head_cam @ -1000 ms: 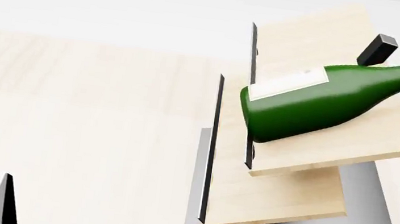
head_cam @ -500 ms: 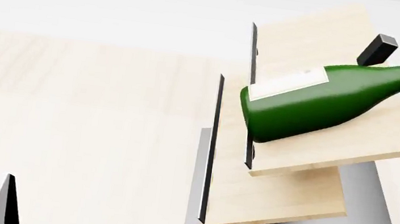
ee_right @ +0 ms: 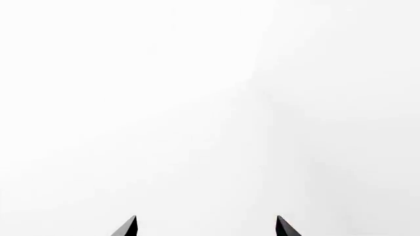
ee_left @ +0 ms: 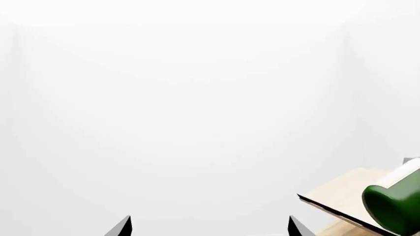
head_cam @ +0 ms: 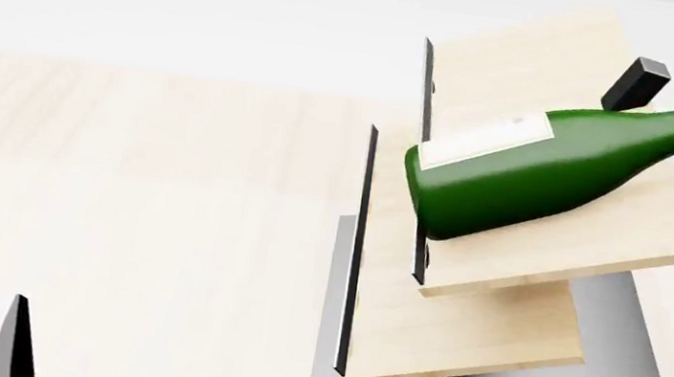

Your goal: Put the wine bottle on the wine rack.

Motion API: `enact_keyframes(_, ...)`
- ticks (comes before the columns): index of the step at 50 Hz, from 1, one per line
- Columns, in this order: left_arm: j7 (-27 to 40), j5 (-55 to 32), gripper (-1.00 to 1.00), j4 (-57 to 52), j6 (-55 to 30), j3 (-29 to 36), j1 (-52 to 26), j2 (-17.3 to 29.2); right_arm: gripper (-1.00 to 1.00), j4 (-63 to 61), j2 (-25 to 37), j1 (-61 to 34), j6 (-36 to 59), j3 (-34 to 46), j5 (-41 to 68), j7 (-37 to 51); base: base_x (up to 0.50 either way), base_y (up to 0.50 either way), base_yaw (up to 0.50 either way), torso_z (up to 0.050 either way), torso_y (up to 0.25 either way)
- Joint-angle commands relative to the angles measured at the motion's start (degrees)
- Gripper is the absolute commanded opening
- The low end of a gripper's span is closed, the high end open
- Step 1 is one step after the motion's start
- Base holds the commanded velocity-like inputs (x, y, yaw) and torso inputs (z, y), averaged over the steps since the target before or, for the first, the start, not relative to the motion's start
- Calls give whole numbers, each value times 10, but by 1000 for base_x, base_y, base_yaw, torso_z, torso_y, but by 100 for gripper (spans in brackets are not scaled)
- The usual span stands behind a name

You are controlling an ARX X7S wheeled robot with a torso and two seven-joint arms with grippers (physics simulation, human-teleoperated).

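Head view, nearest first: single dark fingertip of left gripper [head_cam: 17,342] at bottom edge, well clear of everything; left wrist view shows both tips [ee_left: 208,227] spread apart, nothing between. Right wrist view same for right gripper [ee_right: 205,226]: tips apart, empty, facing blank white. Beyond, pale wooden table [head_cam: 132,183]. Further on, wine rack [head_cam: 474,331]: two slanted light boards, dark metal strips along lower edges, curved grey base. Wine bottle [head_cam: 546,171] lying on upper board, base down against that board's edge strip, neck running up and off right edge of view; cream label facing up. Small dark block [head_cam: 635,83] just behind bottle, cannot tell what it is. Lower board bare, upper board holding only the bottle. Judged: placement looks done. Glass, so rigid, smooth, probably slippery and fairly heavy, breakable if dropped; if regrasp needed, best taken around wide body near label, not thin neck
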State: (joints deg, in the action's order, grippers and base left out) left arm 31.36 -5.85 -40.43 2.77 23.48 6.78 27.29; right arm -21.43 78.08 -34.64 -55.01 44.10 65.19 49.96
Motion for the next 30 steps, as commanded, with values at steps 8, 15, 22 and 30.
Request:
enact_keyframes(8,1,2,100,1,0,5,-1,0,100,-145,-19,555,27,-663,-170,78,0,0,0,0,0)
enact_keyframes(15,2,2,100,2,2,5,-1,1,100,-231,-118,615,74,-828,-182,24,0,0,0,0,0)
enact_keyframes(22,2,2,100,4,3,6,-1,1,100,-276,-171,639,67,-899,-179,-18,0,0,0,0,0)
enact_keyframes(30,3,2,100,2,3,7,0,2,100,-330,-234,680,63,-994,-156,-65,0,0,0,0,0)
